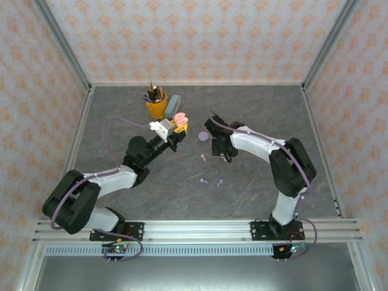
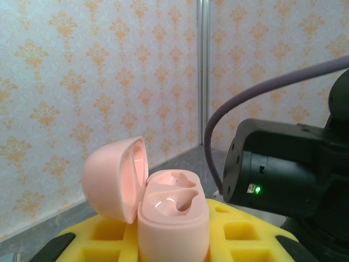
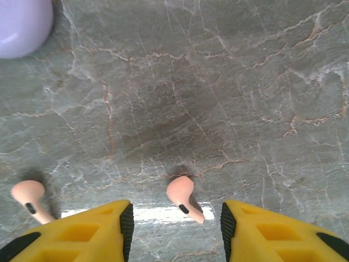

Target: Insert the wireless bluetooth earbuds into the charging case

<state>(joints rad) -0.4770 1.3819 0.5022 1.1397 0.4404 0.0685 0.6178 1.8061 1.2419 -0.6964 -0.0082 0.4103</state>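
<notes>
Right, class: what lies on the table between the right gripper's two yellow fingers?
One pale pink earbud lies on the bare table between the right gripper's open fingers, touching neither, seen in the right wrist view.

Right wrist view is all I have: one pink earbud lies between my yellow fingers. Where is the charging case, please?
Observer: The left gripper holds the pink charging case upright, to the left of the right gripper.
Operator: Is it open?
Observer: Yes, the lid is swung back and both wells are empty.
Operator: Are there earbuds outside my picture?
Observer: Two lilac earbuds lie on the table, closer to its near edge than the right gripper.
</notes>
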